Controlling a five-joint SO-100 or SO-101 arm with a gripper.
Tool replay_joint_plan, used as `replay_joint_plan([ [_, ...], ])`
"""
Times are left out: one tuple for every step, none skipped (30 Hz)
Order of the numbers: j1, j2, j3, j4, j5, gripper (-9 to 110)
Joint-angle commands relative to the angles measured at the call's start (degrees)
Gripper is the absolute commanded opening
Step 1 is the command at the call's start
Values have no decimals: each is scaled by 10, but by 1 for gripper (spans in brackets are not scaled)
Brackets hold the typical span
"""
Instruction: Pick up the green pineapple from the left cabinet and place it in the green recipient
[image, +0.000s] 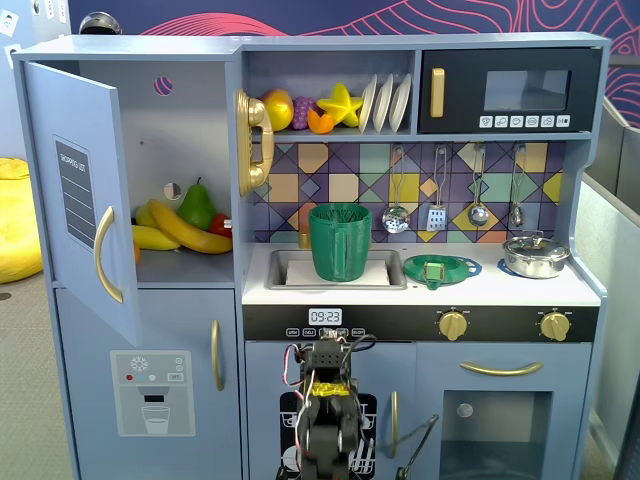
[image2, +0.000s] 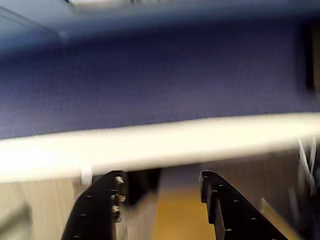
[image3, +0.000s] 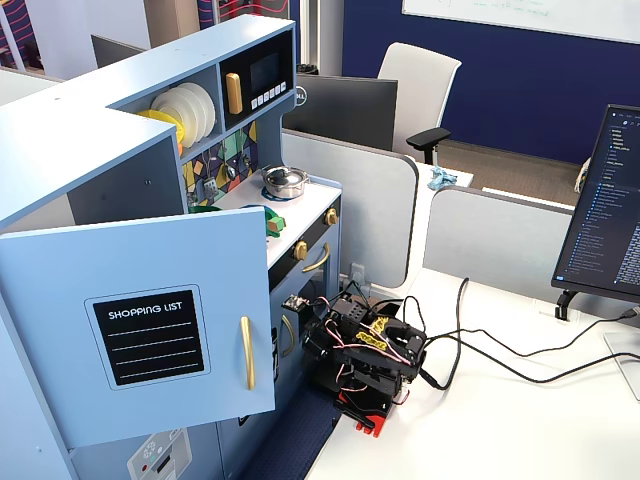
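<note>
The left cabinet (image: 190, 130) is a light-blue cupboard whose blue door (image: 85, 190) stands open; the door also shows in a fixed view (image3: 150, 330). Inside lie bananas (image: 185, 232) and a smooth green pear (image: 197, 205). The green pineapple does not show in any view. The green recipient (image: 340, 242), a ribbed dark-green pitcher, stands in the sink. My arm (image: 325, 420) is folded low in front of the kitchen, far below the cabinet shelf, and shows in a fixed view (image3: 365, 355). In the wrist view my gripper (image2: 162, 177) is open and empty.
A flat green strainer dish (image: 440, 268) and a metal pot (image: 535, 255) sit on the counter. Toy fruit and plates fill the top shelf (image: 330, 105). The black microwave (image: 510, 90) is upper right. Cables (image3: 480, 365) run across the white table.
</note>
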Motion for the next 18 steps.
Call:
replay_joint_plan([
  [-2, 8, 1, 87, 4, 11],
  [-2, 8, 1, 102, 6, 11],
  [-5, 8, 1, 114, 17, 11],
  [-11, 8, 1, 112, 44, 11],
  [-15, 8, 1, 111, 49, 11],
  [-17, 8, 1, 111, 49, 11],
  [-20, 8, 1, 111, 49, 11],
  [-23, 8, 1, 111, 50, 11],
  [-24, 8, 1, 111, 50, 11],
  [-24, 8, 1, 111, 53, 11],
  [-24, 8, 1, 110, 59, 11],
  [-24, 8, 1, 109, 61, 11],
  [-23, 8, 1, 110, 49, 12],
  [-23, 8, 1, 112, 32, 12],
  [-22, 8, 1, 113, 24, 12],
  [-22, 8, 1, 113, 26, 12],
  [-22, 8, 1, 113, 31, 12],
  [-22, 9, 1, 113, 30, 12],
])
